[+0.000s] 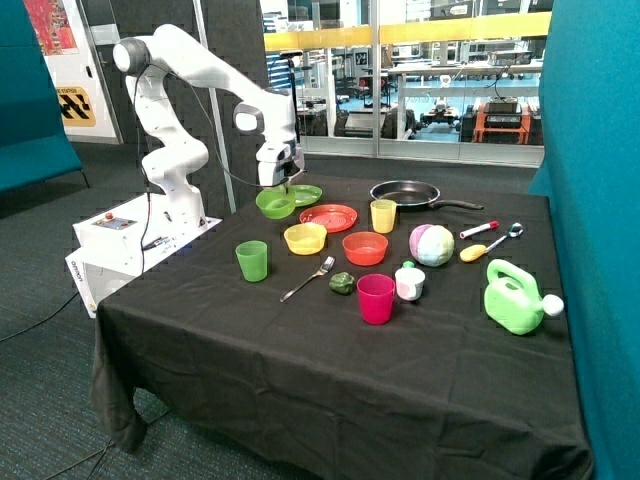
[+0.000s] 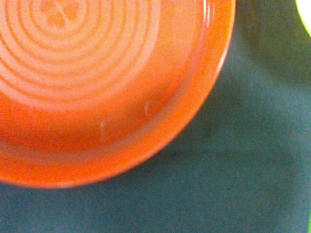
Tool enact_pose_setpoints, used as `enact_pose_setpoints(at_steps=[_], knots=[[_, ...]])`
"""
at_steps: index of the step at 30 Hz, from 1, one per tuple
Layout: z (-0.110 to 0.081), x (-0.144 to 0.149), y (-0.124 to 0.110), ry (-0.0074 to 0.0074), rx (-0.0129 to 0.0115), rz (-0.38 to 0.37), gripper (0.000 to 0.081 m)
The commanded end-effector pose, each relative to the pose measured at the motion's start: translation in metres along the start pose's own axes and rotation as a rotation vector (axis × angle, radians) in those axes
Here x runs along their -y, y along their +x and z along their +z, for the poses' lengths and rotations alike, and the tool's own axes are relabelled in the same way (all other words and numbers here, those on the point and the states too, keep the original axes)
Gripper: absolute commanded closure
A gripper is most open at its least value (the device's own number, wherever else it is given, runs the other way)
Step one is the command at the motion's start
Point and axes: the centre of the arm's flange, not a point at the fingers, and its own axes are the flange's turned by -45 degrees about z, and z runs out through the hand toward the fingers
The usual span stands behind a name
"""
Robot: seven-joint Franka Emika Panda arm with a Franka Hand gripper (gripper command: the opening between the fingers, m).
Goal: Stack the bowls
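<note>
The light green bowl (image 1: 275,204) is at the back of the black table, next to the green plate (image 1: 306,194). My gripper (image 1: 283,186) points down right at the bowl's far rim; whether it holds the bowl does not show. The yellow bowl (image 1: 305,238) and the orange bowl (image 1: 365,247) stand apart on the cloth, nearer the front, each empty. The wrist view shows a bit of the yellow bowl and the ringed red plate (image 2: 97,82) close up on the dark cloth.
The red plate (image 1: 328,216) lies between the bowls. Around them are a yellow cup (image 1: 383,215), green cup (image 1: 252,260), pink cup (image 1: 376,298), fork (image 1: 308,279), black pan (image 1: 405,193), ball (image 1: 432,245) and green watering can (image 1: 514,297).
</note>
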Motion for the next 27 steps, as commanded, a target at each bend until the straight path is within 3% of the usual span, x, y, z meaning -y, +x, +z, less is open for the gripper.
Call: enact_pose_setpoints(at_steps=[1, 20, 27], knots=[[-0.015, 0.001, 0.035, -0.0024, 0.0027, -0.015, 0.0808], [-0.001, -0.027, 0.094, -0.0025, 0.0026, 0.039, 0.0808], [0.016, -0.031, 0.111, -0.0025, 0.0026, 0.029, 0.0808]])
